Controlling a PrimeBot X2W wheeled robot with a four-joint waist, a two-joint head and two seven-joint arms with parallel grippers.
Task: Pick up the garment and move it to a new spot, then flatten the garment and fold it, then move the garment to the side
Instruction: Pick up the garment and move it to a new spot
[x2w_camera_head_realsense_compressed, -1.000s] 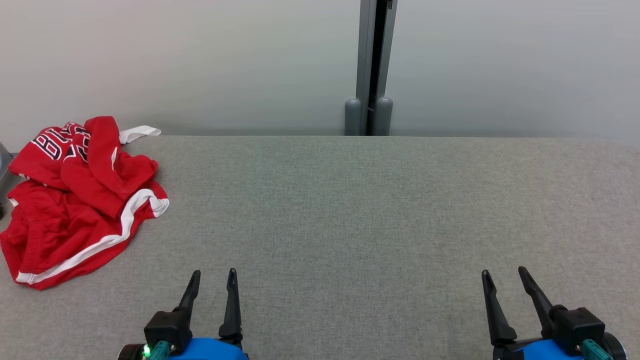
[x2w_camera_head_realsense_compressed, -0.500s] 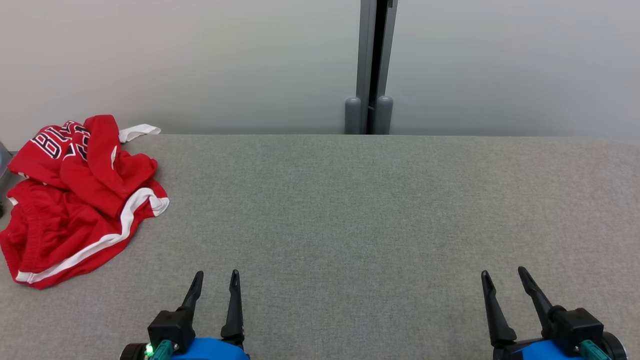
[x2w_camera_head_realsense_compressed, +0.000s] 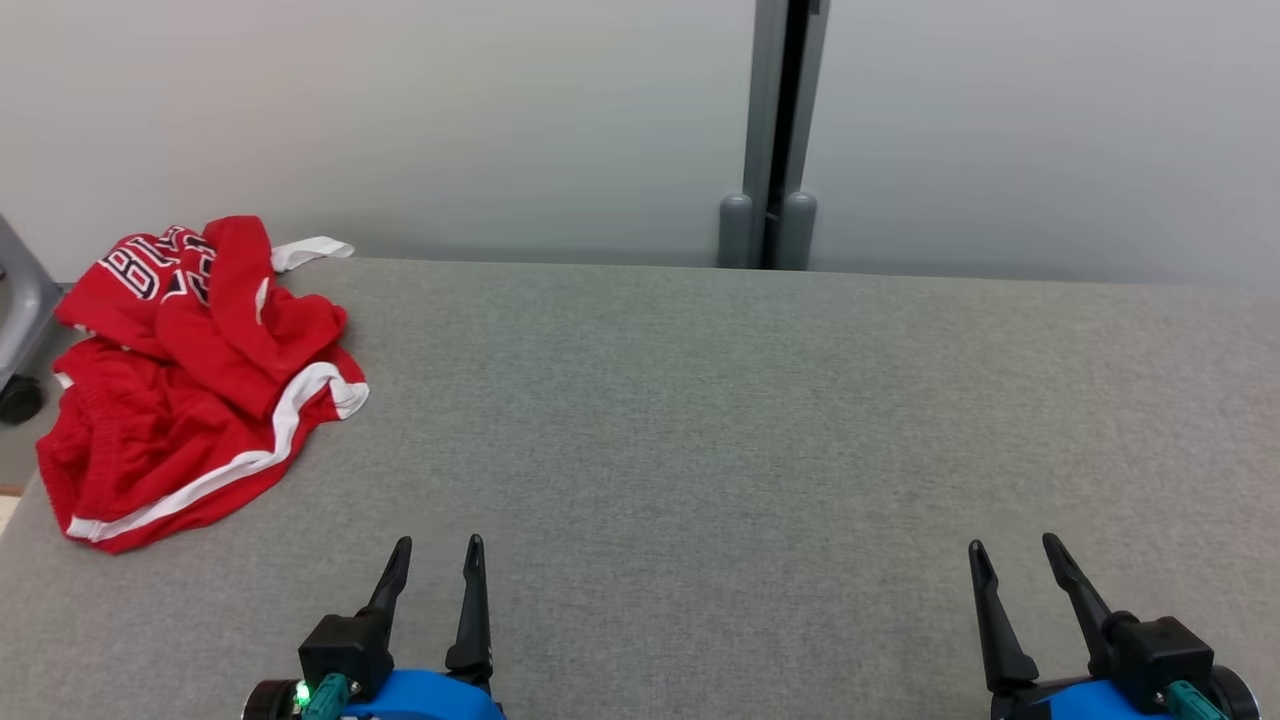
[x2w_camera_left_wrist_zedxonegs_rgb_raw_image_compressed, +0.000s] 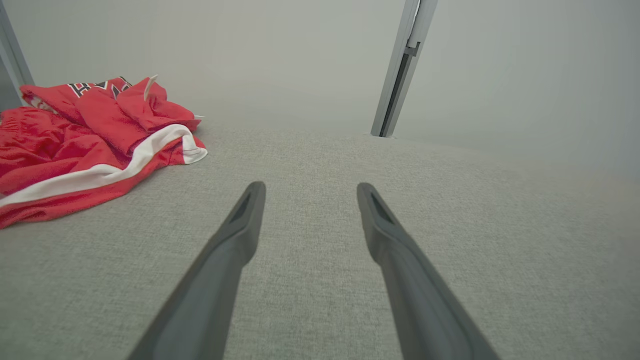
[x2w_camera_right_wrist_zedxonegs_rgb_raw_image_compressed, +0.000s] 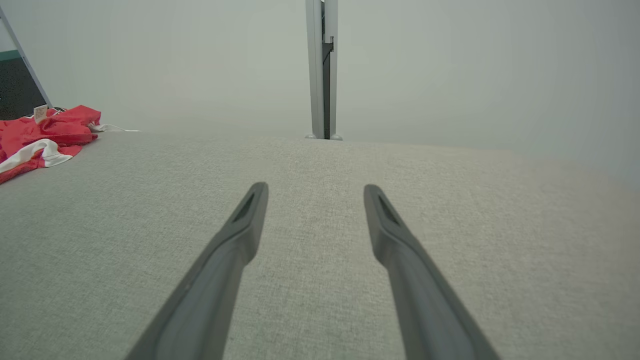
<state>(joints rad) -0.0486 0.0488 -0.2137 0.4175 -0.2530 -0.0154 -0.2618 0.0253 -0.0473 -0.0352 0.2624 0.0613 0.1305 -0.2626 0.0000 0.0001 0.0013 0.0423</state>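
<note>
- The red garment (x2w_camera_head_realsense_compressed: 190, 370) is seen from the head view, crumpled at the far left corner of the grey fabric-covered table (x2w_camera_head_realsense_compressed: 700, 420). White trim curls along its near edge and dark lettering shows on its far fold.
- A black caster wheel (x2w_camera_head_realsense_compressed: 18, 398) is caught in that same view, just past the table's left edge and beside the garment.
- A small pale label (x2w_camera_right_wrist_zedxonegs_rgb_raw_image_compressed: 40, 112) is picked out in the right wrist view, standing up on top of the red heap at the far left.
- In the left wrist view the garment is brought up large on the left, its white stripe laid plainly across the red cloth.
- A grey upright post (x2w_camera_head_realsense_compressed: 780, 130) is seen behind the table's far edge, against the pale wall.
- The left gripper (x2w_camera_head_realsense_compressed: 438, 542) is held at the near edge with its fingers spread and nothing between them. The garment lies ahead and to its left, clear of the fingertips.
- The right gripper (x2w_camera_head_realsense_compressed: 1012, 543) is likewise spread wide and empty. It is well apart from the garment, with most of the table's width between them.
</note>
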